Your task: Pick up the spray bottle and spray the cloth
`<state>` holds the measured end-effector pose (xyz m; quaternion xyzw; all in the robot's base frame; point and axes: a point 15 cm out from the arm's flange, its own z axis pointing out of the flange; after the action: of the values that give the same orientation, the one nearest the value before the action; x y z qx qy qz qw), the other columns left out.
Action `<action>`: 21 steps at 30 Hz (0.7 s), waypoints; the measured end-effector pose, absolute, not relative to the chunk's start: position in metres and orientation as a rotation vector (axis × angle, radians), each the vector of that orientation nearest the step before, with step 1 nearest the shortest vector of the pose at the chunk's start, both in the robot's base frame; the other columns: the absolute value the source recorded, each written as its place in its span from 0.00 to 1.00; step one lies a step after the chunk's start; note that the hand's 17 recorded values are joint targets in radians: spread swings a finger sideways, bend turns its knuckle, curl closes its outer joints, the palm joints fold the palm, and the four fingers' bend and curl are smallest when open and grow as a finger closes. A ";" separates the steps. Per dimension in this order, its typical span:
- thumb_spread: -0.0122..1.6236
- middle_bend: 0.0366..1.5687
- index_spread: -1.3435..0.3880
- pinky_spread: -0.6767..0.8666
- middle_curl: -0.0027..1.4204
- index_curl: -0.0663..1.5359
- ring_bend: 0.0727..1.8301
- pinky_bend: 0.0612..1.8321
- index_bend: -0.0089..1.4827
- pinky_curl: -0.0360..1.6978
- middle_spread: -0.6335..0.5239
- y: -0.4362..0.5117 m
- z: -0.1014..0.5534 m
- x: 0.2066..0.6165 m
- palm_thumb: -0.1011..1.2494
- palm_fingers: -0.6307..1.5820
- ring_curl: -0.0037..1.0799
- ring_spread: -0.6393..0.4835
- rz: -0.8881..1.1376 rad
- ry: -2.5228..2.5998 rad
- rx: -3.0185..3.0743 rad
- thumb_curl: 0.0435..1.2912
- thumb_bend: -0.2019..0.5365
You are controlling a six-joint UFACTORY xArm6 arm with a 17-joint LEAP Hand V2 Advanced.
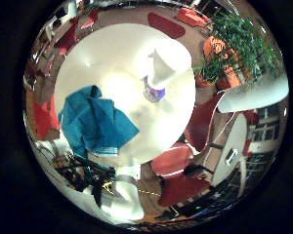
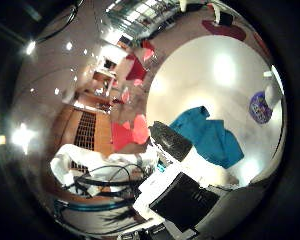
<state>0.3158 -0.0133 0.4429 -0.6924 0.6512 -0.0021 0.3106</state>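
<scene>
Now | spray bottle (image 1: 155, 78) upright beside cloth (image 1: 95, 122) | robot hand (image 2: 180, 185) apart, grip unclear

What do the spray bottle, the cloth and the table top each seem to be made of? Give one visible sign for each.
Spray bottle: probably plastic; smooth white top, moulded shape.
Cloth: teal woven fabric, matte; it lies crumpled in soft folds.
Table: hard, smooth, white top, perhaps laminate; lamps reflect on it.
</scene>
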 end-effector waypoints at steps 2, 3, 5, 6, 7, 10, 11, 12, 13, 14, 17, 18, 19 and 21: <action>0.69 0.22 0.64 0.68 0.31 0.23 0.26 0.21 0.11 0.18 0.51 -0.029 0.443 0.319 0.46 0.44 0.24 0.68 -0.007 1.718 -1.728 0.22 0.24; 0.68 0.23 0.64 0.68 0.31 0.23 0.27 0.21 0.11 0.17 0.51 -0.037 0.442 0.319 0.46 0.44 0.24 0.68 -0.010 1.717 -1.685 0.21 0.24; 0.68 0.23 0.64 0.68 0.30 0.23 0.28 0.22 0.11 0.17 0.52 -0.053 0.441 0.320 0.46 0.44 0.24 0.68 -0.026 1.715 -1.607 0.22 0.24; 0.68 0.23 0.64 0.68 0.30 0.23 0.28 0.22 0.11 0.17 0.52 -0.060 0.439 0.320 0.47 0.44 0.24 0.68 -0.033 1.716 -1.572 0.22 0.24; 0.68 0.24 0.65 0.68 0.30 0.23 0.28 0.22 0.11 0.17 0.52 -0.067 0.437 0.320 0.47 0.44 0.23 0.68 -0.037 1.717 -1.532 0.22 0.24; 0.68 0.24 0.65 0.68 0.30 0.22 0.29 0.24 0.11 0.17 0.53 -0.084 0.425 0.316 0.47 0.43 0.23 0.69 -0.035 1.726 -1.444 0.22 0.24; 0.68 0.24 0.65 0.68 0.30 0.22 0.29 0.24 0.11 0.17 0.53 -0.089 0.420 0.315 0.47 0.43 0.23 0.69 -0.032 1.725 -1.416 0.22 0.24; 0.68 0.24 0.66 0.68 0.30 0.22 0.29 0.25 0.11 0.17 0.54 -0.094 0.416 0.313 0.47 0.42 0.24 0.70 -0.028 1.728 -1.387 0.22 0.24; 0.67 0.24 0.66 0.68 0.30 0.22 0.30 0.25 0.11 0.17 0.54 -0.099 0.409 0.311 0.47 0.42 0.24 0.70 -0.024 1.731 -1.354 0.22 0.24; 0.67 0.24 0.66 0.68 0.30 0.22 0.30 0.26 0.11 0.17 0.54 -0.102 0.404 0.310 0.47 0.42 0.24 0.70 -0.021 1.731 -1.328 0.22 0.24; 0.68 0.24 0.67 0.67 0.30 0.22 0.31 0.26 0.11 0.17 0.56 -0.112 0.388 0.306 0.47 0.41 0.24 0.71 -0.009 1.738 -1.248 0.22 0.24; 0.67 0.24 0.67 0.67 0.30 0.22 0.31 0.27 0.11 0.17 0.56 -0.115 0.383 0.304 0.48 0.41 0.24 0.71 -0.007 1.739 -1.223 0.22 0.24; 0.67 0.24 0.67 0.67 0.30 0.22 0.31 0.27 0.11 0.17 0.56 -0.118 0.379 0.303 0.48 0.41 0.24 0.71 -0.007 1.738 -1.198 0.22 0.24; 0.67 0.24 0.67 0.67 0.30 0.22 0.31 0.28 0.11 0.17 0.57 -0.122 0.368 0.300 0.48 0.41 0.24 0.71 -0.003 1.738 -1.154 0.22 0.24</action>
<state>0.2998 -0.1225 0.3678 -0.4778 0.7198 -0.0011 0.5036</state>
